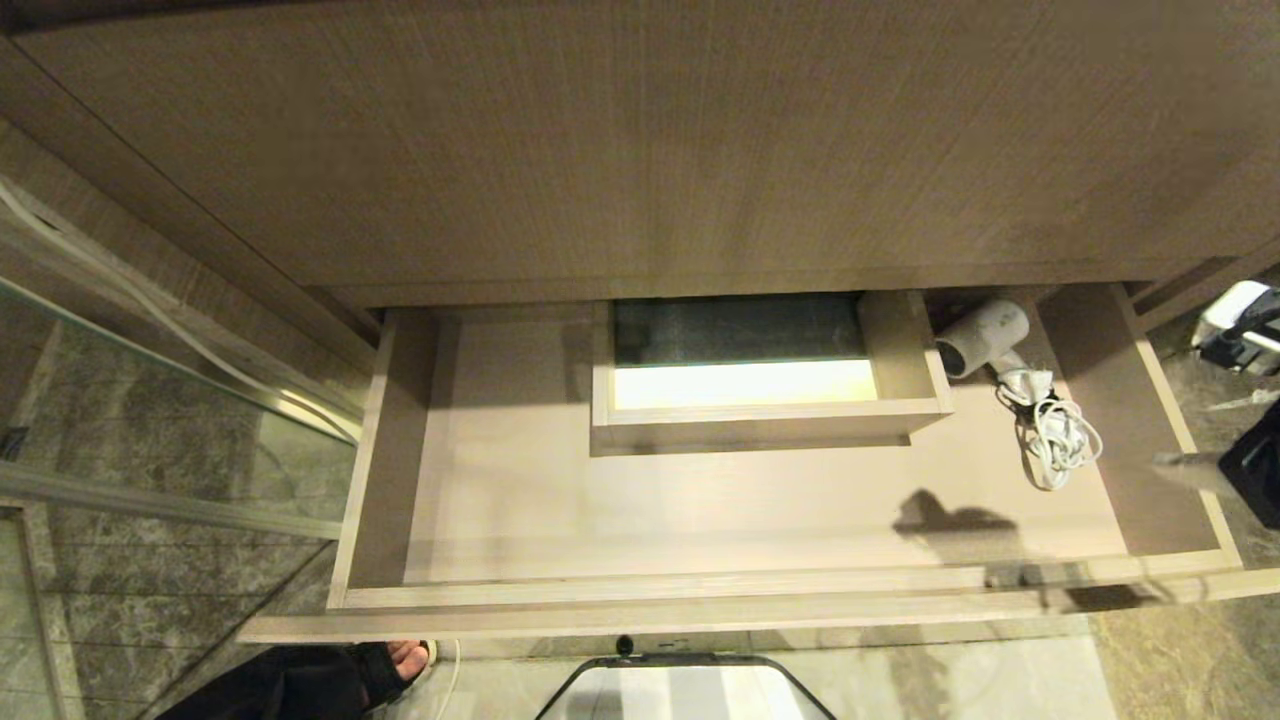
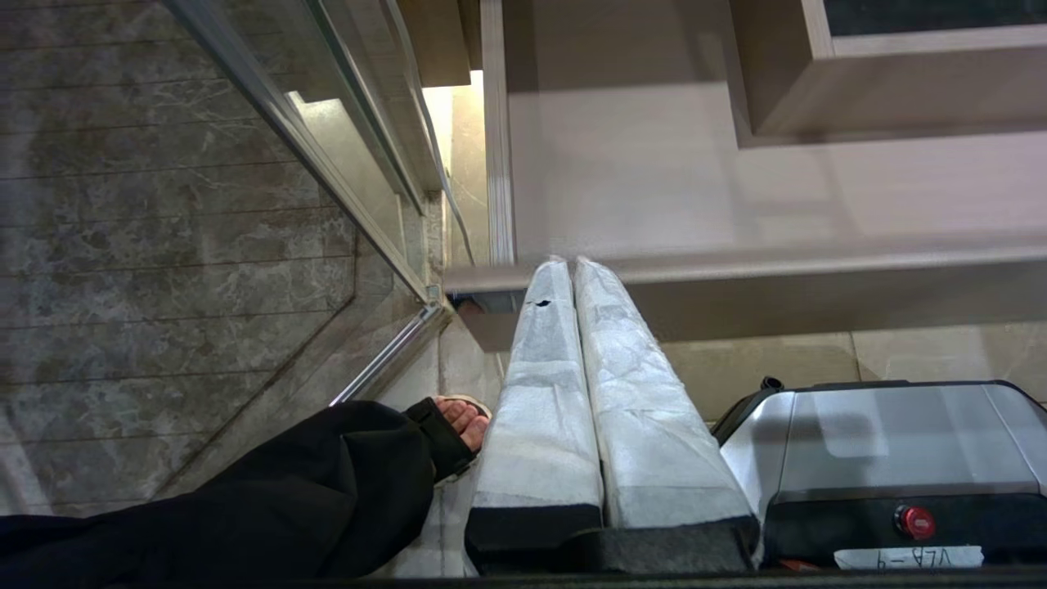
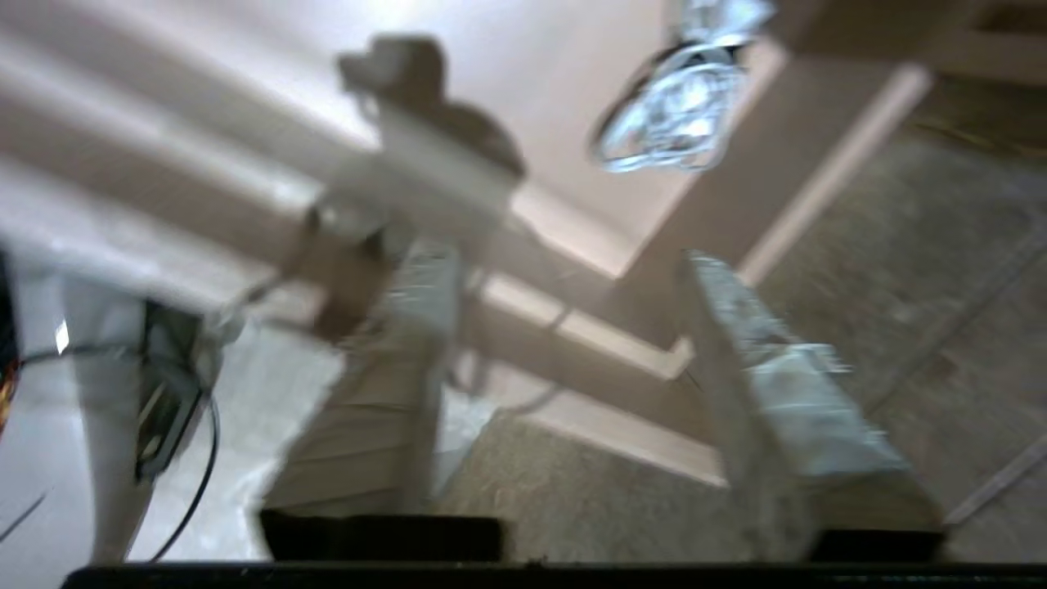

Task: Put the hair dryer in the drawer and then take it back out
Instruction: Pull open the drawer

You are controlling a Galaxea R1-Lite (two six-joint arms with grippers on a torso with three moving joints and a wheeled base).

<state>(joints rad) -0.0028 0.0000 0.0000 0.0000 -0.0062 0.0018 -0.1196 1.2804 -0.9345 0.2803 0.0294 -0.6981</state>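
Note:
The drawer (image 1: 640, 520) stands pulled out, wide and shallow, in light wood grain. In its back right part lies the white hair dryer (image 1: 985, 338), barrel pointing left, with its white cord (image 1: 1055, 440) coiled just in front of it. My right gripper (image 3: 564, 258) hangs open and empty over the drawer's front right corner (image 3: 695, 352). The coiled cord (image 3: 679, 106) shows blurred beyond its fingertips. In the head view this arm (image 1: 1258, 470) shows only at the right edge. My left gripper (image 2: 570, 263) is parked below the drawer's front left corner, fingers pressed together.
A boxed rectangular hole (image 1: 745, 365) sits at the drawer's back middle. The cabinet front (image 1: 640, 150) rises above. A glass panel (image 1: 150, 420) and marble floor are at the left. A person's sandalled foot (image 1: 405, 660) and my base (image 1: 690, 690) are before the drawer.

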